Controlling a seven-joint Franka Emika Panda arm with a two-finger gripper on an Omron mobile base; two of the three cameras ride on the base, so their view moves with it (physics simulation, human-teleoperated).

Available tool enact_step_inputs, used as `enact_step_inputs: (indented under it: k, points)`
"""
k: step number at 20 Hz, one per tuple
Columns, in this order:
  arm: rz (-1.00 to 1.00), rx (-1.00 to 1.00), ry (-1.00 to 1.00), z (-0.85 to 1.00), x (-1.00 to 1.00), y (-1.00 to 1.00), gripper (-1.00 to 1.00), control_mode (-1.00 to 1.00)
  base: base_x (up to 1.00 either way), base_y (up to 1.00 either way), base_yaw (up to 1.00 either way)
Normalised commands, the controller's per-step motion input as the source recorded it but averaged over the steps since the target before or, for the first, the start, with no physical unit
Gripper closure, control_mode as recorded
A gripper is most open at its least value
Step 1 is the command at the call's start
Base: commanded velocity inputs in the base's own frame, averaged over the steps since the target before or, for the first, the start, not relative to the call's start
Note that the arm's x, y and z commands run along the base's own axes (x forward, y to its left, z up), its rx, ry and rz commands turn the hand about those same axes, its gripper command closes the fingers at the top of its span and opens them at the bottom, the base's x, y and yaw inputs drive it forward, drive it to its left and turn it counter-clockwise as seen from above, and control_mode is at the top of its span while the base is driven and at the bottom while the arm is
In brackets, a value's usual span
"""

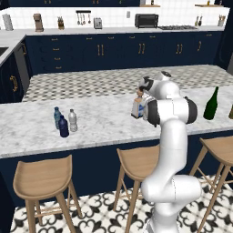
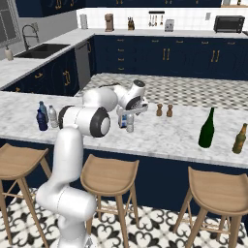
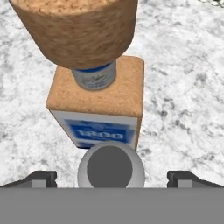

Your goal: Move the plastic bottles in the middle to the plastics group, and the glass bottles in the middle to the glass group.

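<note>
My gripper [image 2: 130, 115] hangs open over the middle of the island counter, pointing down. In the hand view the pale cap of a clear plastic bottle [image 3: 110, 168] sits between the spread fingertips [image 3: 40, 178], untouched. Just beyond it stands the squat glass bottle [image 3: 97, 98] with a white-and-blue label and a brown cork stopper [image 3: 74, 30]; it also stands beside the arm [image 1: 136, 106]. Far left, the plastics group, a pale-blue bottle [image 1: 57, 116] and a navy bottle [image 1: 63, 127], has another clear plastic bottle [image 1: 72, 120] next to it. The tall green wine bottle [image 1: 211, 104] of the glass group stands far right.
Two small brown shakers [image 2: 159, 110] stand behind the middle bottles. A brown bottle [image 2: 239, 138] stands right of the green one. Wooden stools [image 1: 43, 182] line the near side of the marble counter [image 1: 104, 129]. My own arm [image 1: 170, 136] blocks part of the middle.
</note>
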Motion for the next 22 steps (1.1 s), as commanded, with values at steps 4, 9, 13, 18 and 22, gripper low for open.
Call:
enact_step_inputs:
  k: [4,9,13,18,22]
  points:
    - [0.03,0.07,-0.01,-0.16,0.00,0.00,-1.00,-1.00,0.00,0.00,0.00]
    - [0.00,0.00,0.00,0.00,0.00,0.00,1.00,-1.00,0.00,0.00,0.00]
    - [0.00,0.00,0.00,0.00,-0.03,0.00,1.00,-1.00,0.00,0.00,0.00]
    - [0.00,0.04,-0.06,0.30,-0.82,0.00,1.00,-1.00,0.00,0.00,0.00]
    - [0.00,0.03,-0.10,0.40,-1.00,0.25,1.00,-1.00,0.00,0.00,0.00]
